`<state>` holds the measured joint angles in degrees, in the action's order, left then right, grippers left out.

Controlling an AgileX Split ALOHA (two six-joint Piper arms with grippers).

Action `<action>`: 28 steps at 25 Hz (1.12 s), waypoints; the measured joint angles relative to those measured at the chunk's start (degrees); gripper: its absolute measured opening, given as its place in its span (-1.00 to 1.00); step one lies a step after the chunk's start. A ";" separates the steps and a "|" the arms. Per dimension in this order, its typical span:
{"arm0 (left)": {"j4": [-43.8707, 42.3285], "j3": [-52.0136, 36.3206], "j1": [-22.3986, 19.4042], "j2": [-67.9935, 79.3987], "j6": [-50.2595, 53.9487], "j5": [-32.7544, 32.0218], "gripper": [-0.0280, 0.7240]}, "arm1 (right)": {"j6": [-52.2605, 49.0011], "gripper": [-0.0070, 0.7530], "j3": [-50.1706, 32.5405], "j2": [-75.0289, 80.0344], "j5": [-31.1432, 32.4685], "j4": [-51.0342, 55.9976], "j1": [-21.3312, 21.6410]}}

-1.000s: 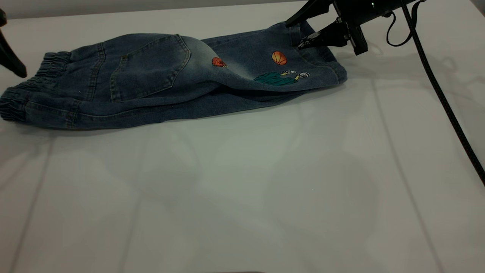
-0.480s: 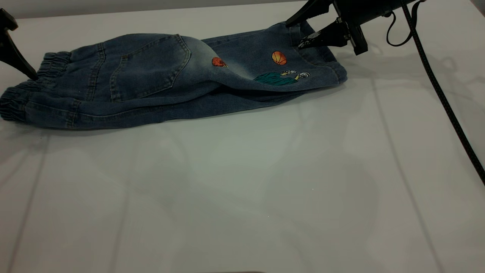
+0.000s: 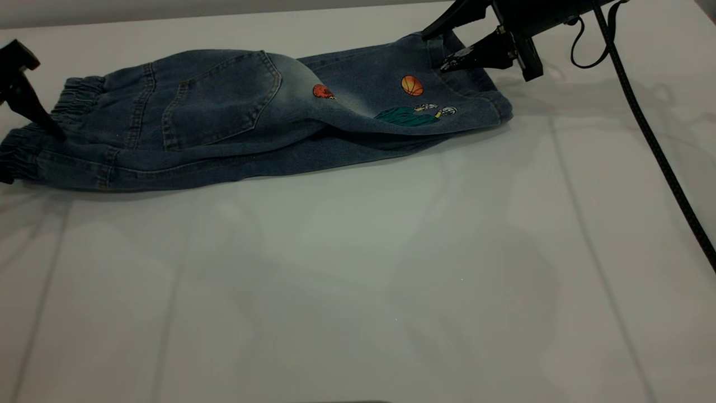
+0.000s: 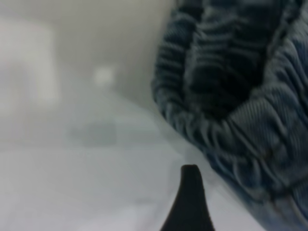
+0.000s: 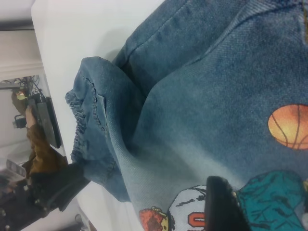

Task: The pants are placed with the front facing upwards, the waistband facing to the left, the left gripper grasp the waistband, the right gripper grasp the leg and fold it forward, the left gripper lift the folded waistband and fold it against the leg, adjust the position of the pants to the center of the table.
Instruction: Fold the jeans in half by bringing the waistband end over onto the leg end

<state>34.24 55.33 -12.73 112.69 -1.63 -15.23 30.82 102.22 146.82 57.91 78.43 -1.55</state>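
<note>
On the table's [image 3: 358, 268] far side, the pants [image 3: 235, 117] are lying folded; the right gripper [image 3: 433, 50] is hovering partly open over the leg [image 3: 425, 95], the left gripper [image 3: 31, 106] is touching the waistband [image 3: 33, 140], fingers' spacing unclear.

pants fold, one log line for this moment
pants: folded lengthwise | left gripper: at waistband | right gripper: partly open over leg

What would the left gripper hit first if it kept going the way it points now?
Most likely the waistband: the left gripper points down at its gathered edge, with the table beneath. Depth is unclear.
</note>
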 joint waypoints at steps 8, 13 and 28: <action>0.50 0.07 0.00 4.57 0.14 2.69 0.29 | 0.00 -0.20 0.00 0.00 0.00 0.00 0.00; 1.21 0.45 0.00 6.37 0.12 3.03 -0.42 | 0.00 -0.20 0.00 0.00 1.74 0.74 0.00; 0.17 0.03 7.24 -10.99 -11.09 2.80 -0.69 | -5.87 -0.20 14.07 0.00 -4.85 -9.33 -14.53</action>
<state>34.41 55.36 -5.49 101.71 -12.71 -12.43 24.95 116.29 146.82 53.07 69.10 -16.08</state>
